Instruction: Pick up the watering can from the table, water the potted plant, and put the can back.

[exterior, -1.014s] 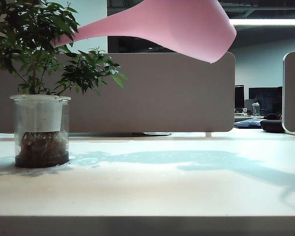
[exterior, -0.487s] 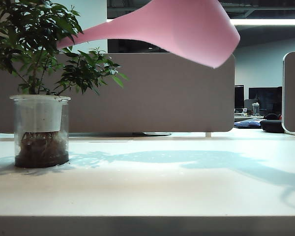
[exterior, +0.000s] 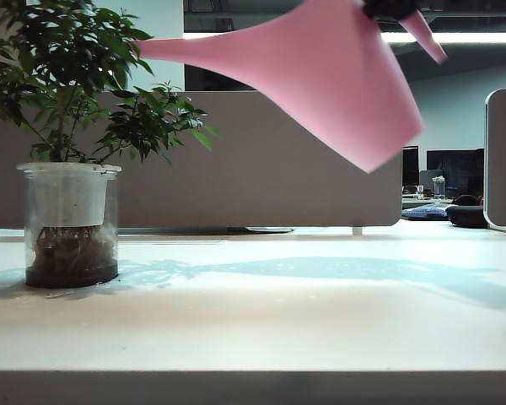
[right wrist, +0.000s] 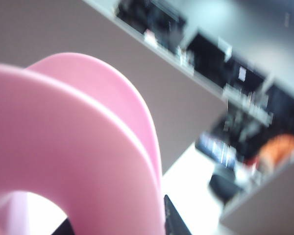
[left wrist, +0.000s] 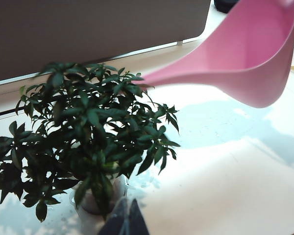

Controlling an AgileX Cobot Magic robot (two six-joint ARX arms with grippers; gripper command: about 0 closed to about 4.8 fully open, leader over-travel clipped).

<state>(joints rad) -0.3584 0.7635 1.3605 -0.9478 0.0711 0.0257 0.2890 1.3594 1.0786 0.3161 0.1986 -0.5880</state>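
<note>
Pink can [exterior: 337, 84] carried high above the table [exterior: 253, 312] by the right tool [exterior: 390, 8], clamped on its handle, spout over the plant [exterior: 67, 93] at left for pouring; left tool [left wrist: 123, 223] near the pot, shut and empty

**Office behind a grey divider**

A wide grey partition panel [exterior: 261, 160] with rounded corners stands along the far edge of the white surface and serves as the landmark. To its right, a second grey panel [exterior: 504, 160] rises, leaving a gap between them. Through that gap, dark monitors [exterior: 455, 173] and a cluttered desk [exterior: 430, 207] sit well behind. Above the partition, a long fluorescent ceiling light [exterior: 472, 38] glows, with a pale wall [exterior: 443, 118] beneath it.
</note>
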